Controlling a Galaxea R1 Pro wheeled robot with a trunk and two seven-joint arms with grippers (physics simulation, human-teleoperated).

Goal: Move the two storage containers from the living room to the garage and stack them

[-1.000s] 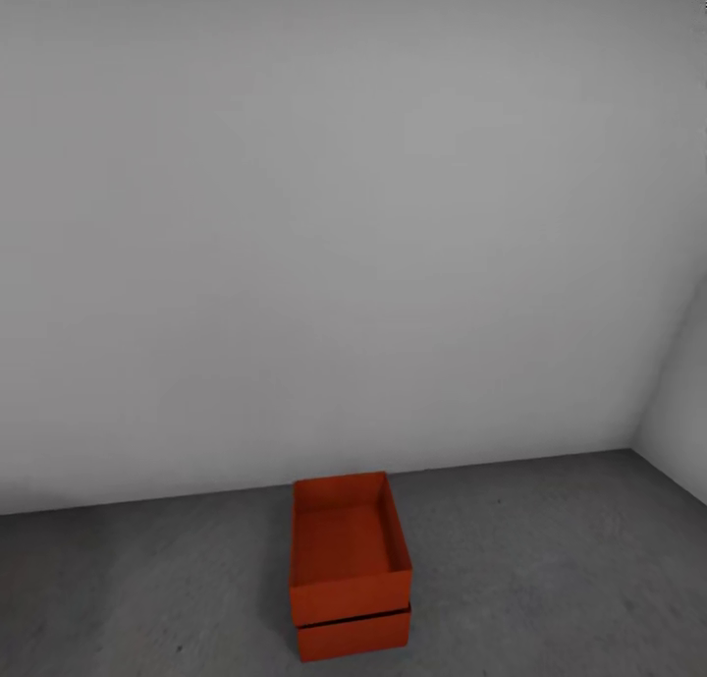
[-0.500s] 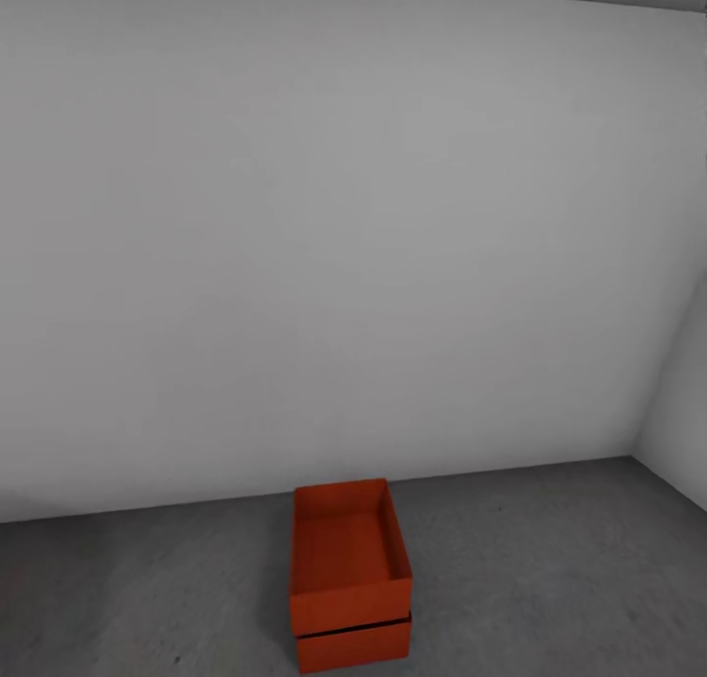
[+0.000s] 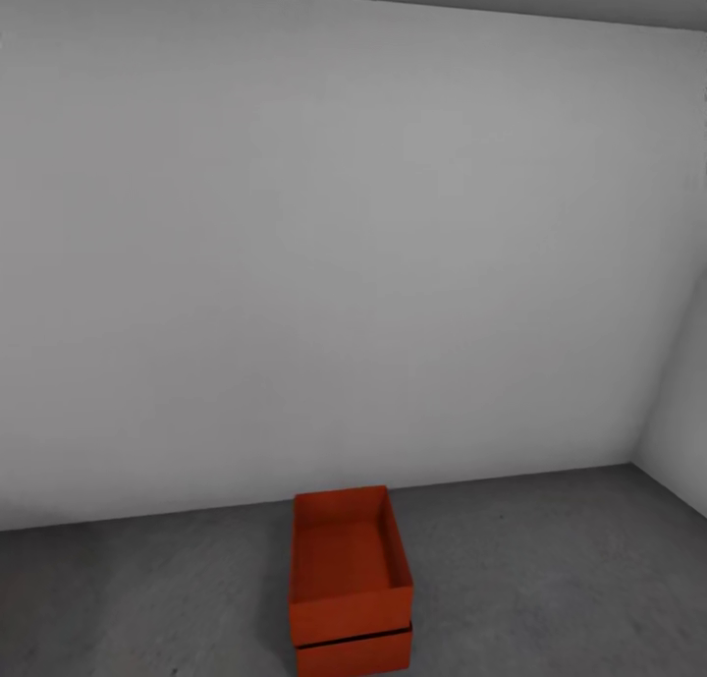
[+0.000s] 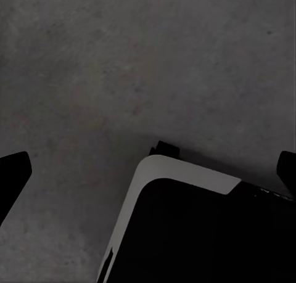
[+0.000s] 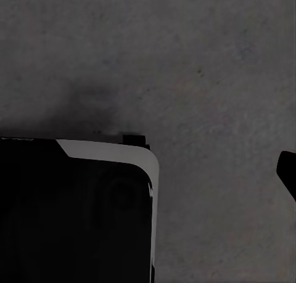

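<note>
Orange-red open-top rectangular bin (image 3: 346,557) sits stacked on its twin orange-red bin (image 3: 353,650) on the dark grey concrete floor (image 3: 550,569), near the plain white wall (image 3: 334,245). Left gripper (image 4: 148,172) fingers spread apart; right gripper's spread cannot be told.

Robot base (image 4: 203,233): black body, rounded corner, white-grey edge band; black fingertips (image 4: 12,172) flanking it.

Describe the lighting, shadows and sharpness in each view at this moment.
Head view: flat, even light, no glare; the white wall shades softly toward its edges, the stacked containers are slightly soft-edged and cast only a faint shadow on the floor. Left wrist view: dim, mottled concrete, dark fingers at the edges. Right wrist view: equally dim, with a blurry dark patch on the concrete.
</note>
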